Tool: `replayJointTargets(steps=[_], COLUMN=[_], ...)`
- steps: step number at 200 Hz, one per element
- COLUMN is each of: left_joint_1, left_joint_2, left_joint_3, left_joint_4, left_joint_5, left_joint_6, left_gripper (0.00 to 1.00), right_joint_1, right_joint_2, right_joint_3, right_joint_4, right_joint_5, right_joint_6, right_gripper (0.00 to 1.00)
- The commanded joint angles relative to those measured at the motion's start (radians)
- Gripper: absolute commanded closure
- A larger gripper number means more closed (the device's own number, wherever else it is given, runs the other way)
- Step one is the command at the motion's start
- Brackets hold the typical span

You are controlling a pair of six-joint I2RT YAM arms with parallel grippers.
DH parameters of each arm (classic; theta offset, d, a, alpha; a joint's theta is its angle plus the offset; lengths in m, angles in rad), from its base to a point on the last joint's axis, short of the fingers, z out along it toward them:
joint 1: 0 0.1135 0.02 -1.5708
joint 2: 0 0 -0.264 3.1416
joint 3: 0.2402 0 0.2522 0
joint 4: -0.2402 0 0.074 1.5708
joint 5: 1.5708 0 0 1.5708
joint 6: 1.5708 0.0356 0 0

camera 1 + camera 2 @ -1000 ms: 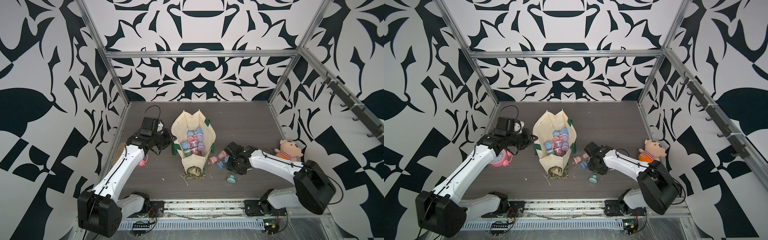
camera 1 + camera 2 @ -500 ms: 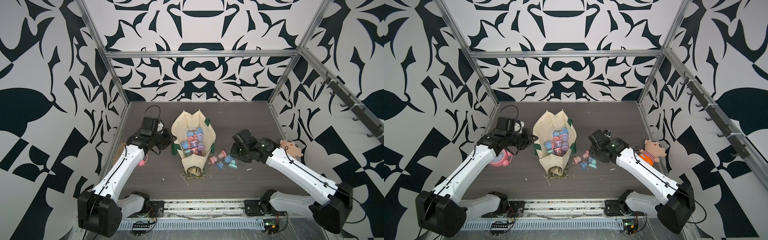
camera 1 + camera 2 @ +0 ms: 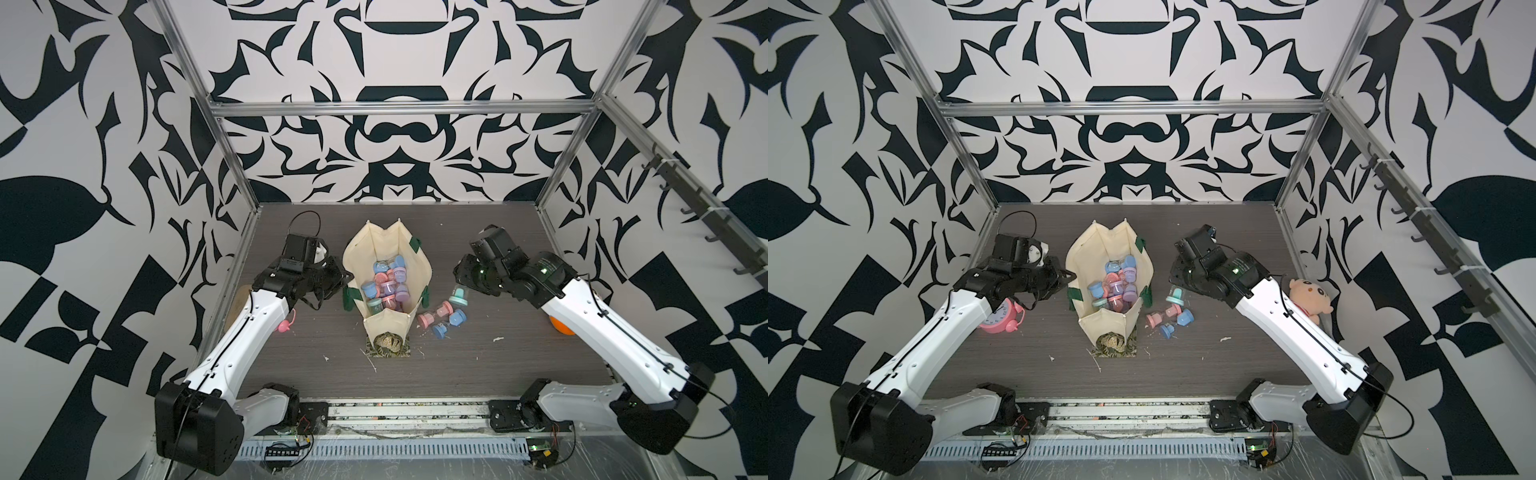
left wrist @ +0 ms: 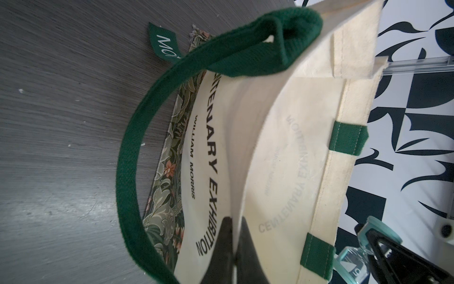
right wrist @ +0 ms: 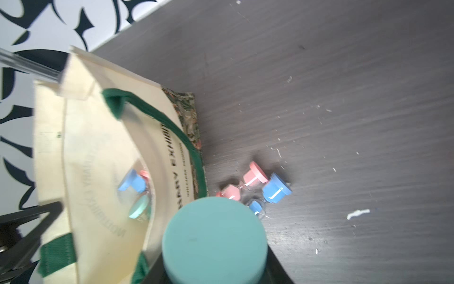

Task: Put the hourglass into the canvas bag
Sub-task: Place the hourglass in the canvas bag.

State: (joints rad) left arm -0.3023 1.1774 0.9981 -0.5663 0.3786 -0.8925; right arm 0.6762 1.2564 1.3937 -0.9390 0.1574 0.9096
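Top views: bag [image 3: 360,258] is stood open mid-desk [image 3: 498,353], its side wall pinched by left gripper [image 3: 343,281]. Teal hourglass [image 3: 457,300] is clamped in right gripper [image 3: 462,286], just beside the bag.
Left wrist: canvas is squeezed between fingers [image 4: 226,241].
Right wrist: teal hourglass [image 5: 213,241] is seen gripped near the bag mouth; loose hourglasses [image 5: 255,182] are lain on desk.

We see bright, even light and soft shadows in both top views, edges bowed. In the right wrist view the teal hourglass [image 5: 214,242] is unfocused and the canvas bag [image 5: 98,147] smeared.
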Motion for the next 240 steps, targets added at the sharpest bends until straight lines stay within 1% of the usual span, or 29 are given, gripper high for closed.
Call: replayJointTargets(steps=[1, 55, 92, 121, 147, 178, 240], left_joint_1=[0.0, 0.0, 0.0, 0.0, -0.001, -0.001, -0.001], left_joint_2=[-0.03, -0.031, -0.037, -0.044, -0.044, -0.048, -0.058], left_joint_3=[0.026, 0.015, 0.014, 0.01, 0.014, 0.024, 0.017], left_joint_4=[-0.034, -0.031, -0.024, -0.026, -0.032, -0.036, -0.037], left_joint_5=[0.014, 0.011, 0.011, 0.01, 0.011, 0.01, 0.008], left_joint_6=[0.006, 0.005, 0.002, 0.002, 0.007, 0.01, 0.016], left_gripper=[0.95, 0.96, 0.96, 0.96, 0.97, 0.97, 0.97], right_joint_1=[0.02, 0.114, 0.184, 0.227, 0.245, 0.245, 0.243], right_joint_2=[0.021, 0.13, 0.233, 0.299, 0.329, 0.354, 0.47], right_joint_3=[0.084, 0.249, 0.376, 0.433, 0.435, 0.392, 0.386], right_joint_4=[0.036, 0.097, 0.092, 0.097, 0.114, 0.126, 0.101], right_joint_5=[0.022, 0.026, 0.027, 0.026, 0.026, 0.026, -0.001], right_joint_6=[-0.041, -0.101, -0.146, -0.167, -0.174, -0.166, -0.17], right_gripper=[1.0, 1.0, 1.0, 1.0, 1.0, 1.0, 1.0])
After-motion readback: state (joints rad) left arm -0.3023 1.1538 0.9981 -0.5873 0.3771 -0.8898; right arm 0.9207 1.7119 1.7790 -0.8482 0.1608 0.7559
